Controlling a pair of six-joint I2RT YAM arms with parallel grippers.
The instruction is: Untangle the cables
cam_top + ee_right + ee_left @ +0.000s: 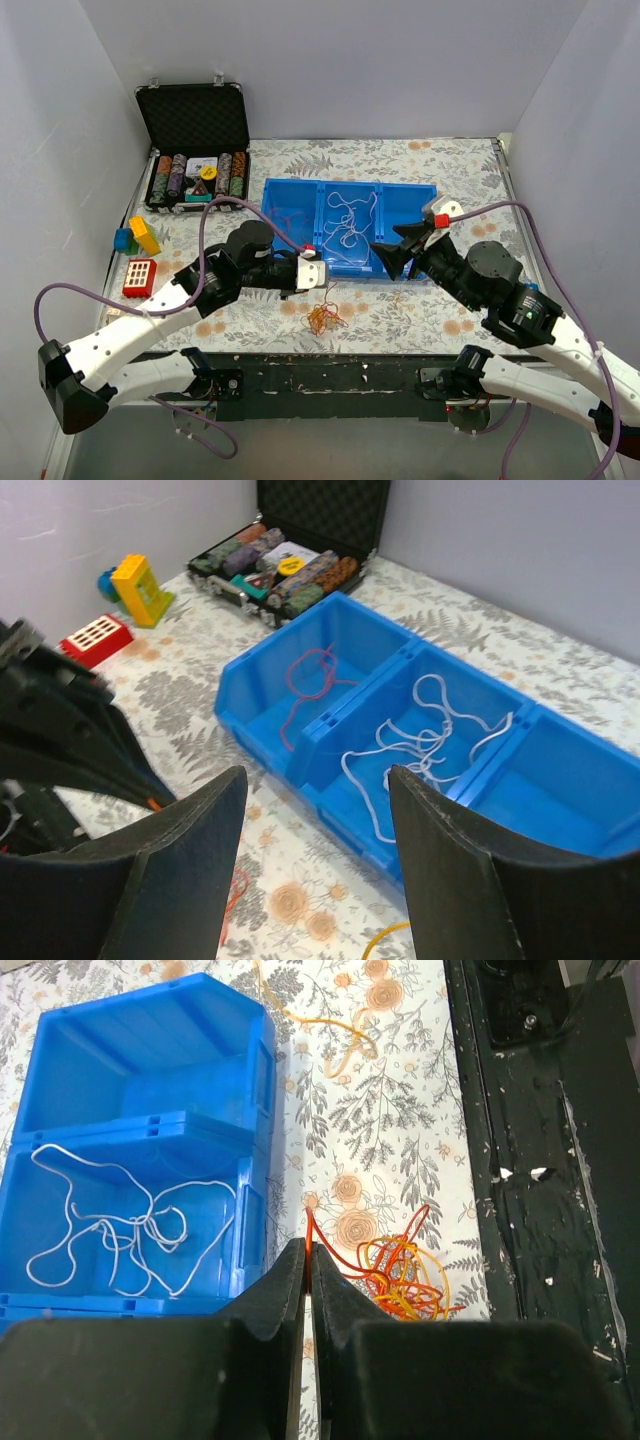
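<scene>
A small tangle of orange and red cables (323, 318) lies on the floral cloth in front of the blue bin (350, 184). In the left wrist view the tangle (405, 1278) sits just right of my left gripper (307, 1252), which is shut on one red strand rising from it. In the top view the left gripper (322, 283) hovers just above the tangle. My right gripper (393, 256) is open and empty at the bin's front right; it also shows in the right wrist view (315, 777). A white cable (350, 216) lies in the middle compartment, a red one (290, 216) in the left.
One loose orange strand (340, 1030) lies on the cloth by the bin's empty right compartment. An open case of poker chips (195, 165) stands at the back left. Toy blocks (140, 236) and a red block (140, 277) lie at the left. The black table edge (330, 375) runs along the front.
</scene>
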